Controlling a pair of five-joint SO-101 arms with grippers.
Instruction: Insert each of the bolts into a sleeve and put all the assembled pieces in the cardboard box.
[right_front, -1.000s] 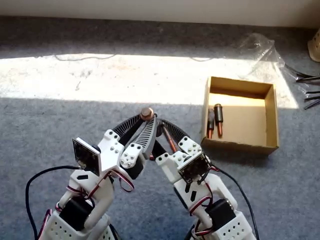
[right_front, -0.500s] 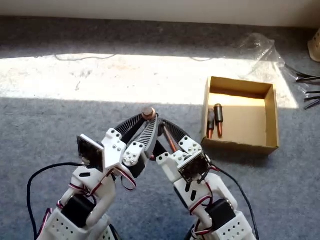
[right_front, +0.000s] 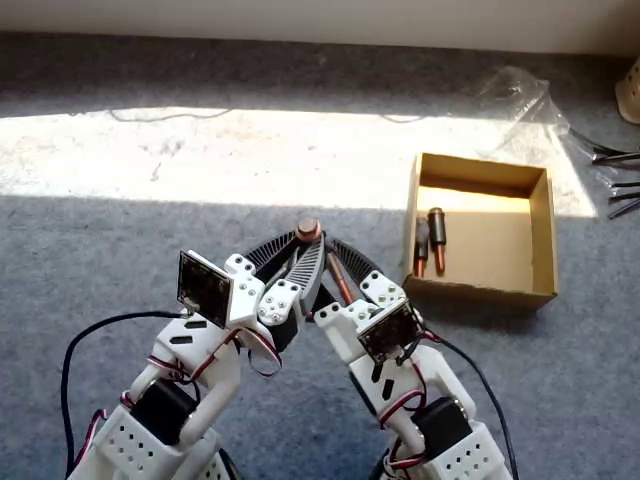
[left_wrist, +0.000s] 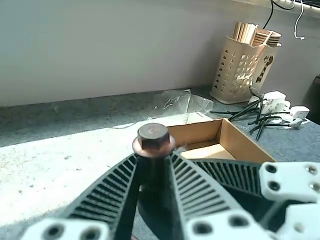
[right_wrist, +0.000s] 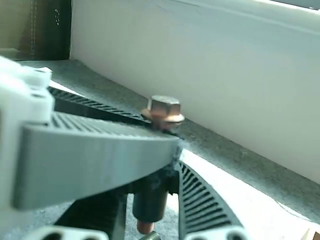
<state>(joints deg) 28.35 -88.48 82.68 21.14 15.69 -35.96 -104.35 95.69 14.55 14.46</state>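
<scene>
Left to right. My left end effector is raised over the grey bench, its two ribbed fingers pressed together on the bolt just under the flanged hexagonal head. The bolt stands roughly upright, head uppermost, clear of the bench.

Meeting it from the other side, my right end effector appears closed around the dark sleeve, directly beneath the bolt head. A copper-coloured tip shows below the sleeve's lower end, so I judge that the bolt already passes through it.

Right of both arms, the cardboard box sits open on the bench. Inside, against its near-left wall, lie two assembled pieces, side by side, dark part over copper shank.

Beyond the box lie a clear plastic bag and some dark cables. A perforated basket stands against the wall.

Progress, as judged: two pieces finished and boxed, and a third mated or nearly so but still held between both end effectors. What remains is to release it to one arm and carry it to the box, then see to the bolt still lying on the bench.
</scene>
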